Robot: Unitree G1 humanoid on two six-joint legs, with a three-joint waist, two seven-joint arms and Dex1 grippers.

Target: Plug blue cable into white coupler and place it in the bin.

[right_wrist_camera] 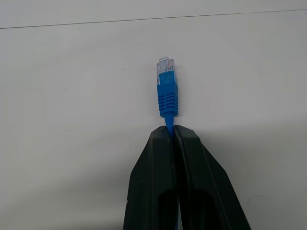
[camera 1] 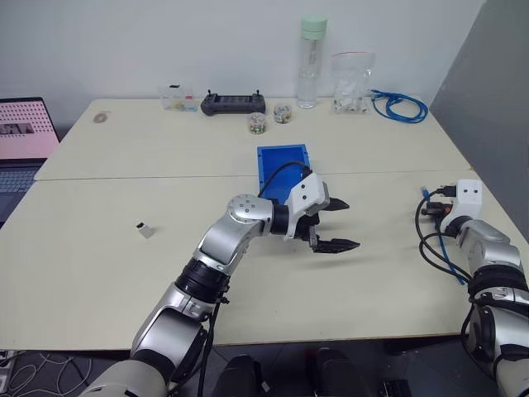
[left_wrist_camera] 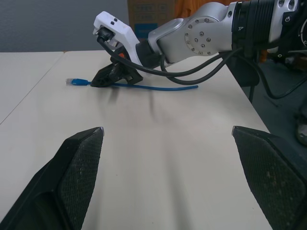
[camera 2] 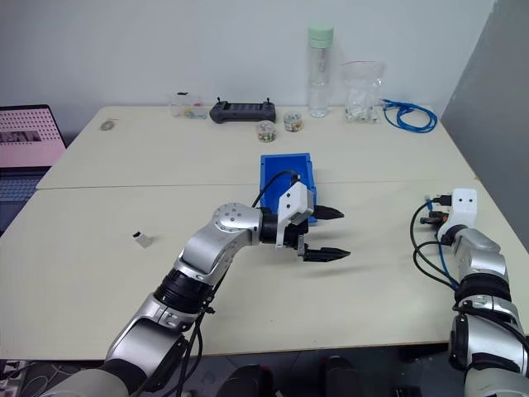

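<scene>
With the blue cable (right_wrist_camera: 167, 96) pinched just behind its plug by the closed right end effector (right_wrist_camera: 171, 132) on the tabletop (camera 1: 124, 273), and the left end effector (camera 1: 332, 225) spread empty, a straight lift is advised.

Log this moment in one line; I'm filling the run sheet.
right tool: shut on blue cable | left tool: open | white coupler: untouched | bin: waiting
</scene>
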